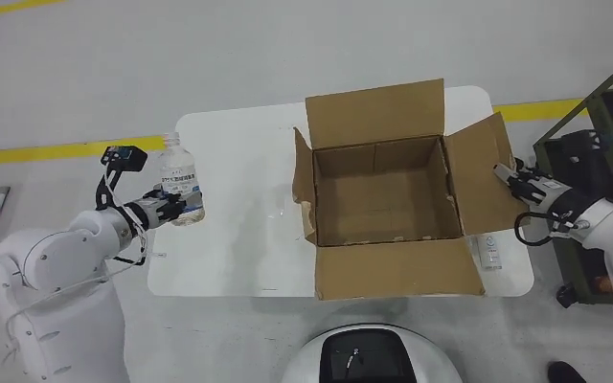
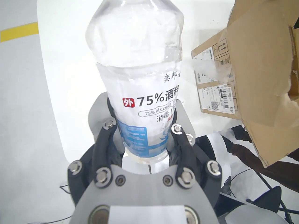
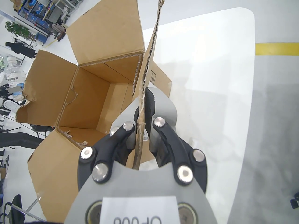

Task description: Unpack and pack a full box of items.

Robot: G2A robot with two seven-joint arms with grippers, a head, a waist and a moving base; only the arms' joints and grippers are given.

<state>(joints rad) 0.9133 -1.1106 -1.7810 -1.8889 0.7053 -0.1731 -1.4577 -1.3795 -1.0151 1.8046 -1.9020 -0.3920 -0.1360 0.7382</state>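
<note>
An open cardboard box [image 1: 383, 191] stands on the white table [image 1: 239, 239], all flaps folded out, its inside bare [image 3: 93, 99]. My left gripper [image 1: 177, 209] holds a clear plastic bottle [image 1: 180, 182] with a white and blue label above the table's left edge; its fingers are shut on the bottle's lower part [image 2: 142, 127]. My right gripper [image 1: 508, 180] is shut on the edge of the box's right flap [image 1: 488, 158]; the corrugated flap edge [image 3: 149, 54] runs between its fingers. The bottle [image 3: 14, 75] also shows far off in the right wrist view.
A small white flat item [image 1: 489, 254] lies on the table at the box's front right corner. A dark metal rack [image 1: 575, 144] stands just off the table's right side. A yellow floor line [image 1: 67, 148] runs behind the table.
</note>
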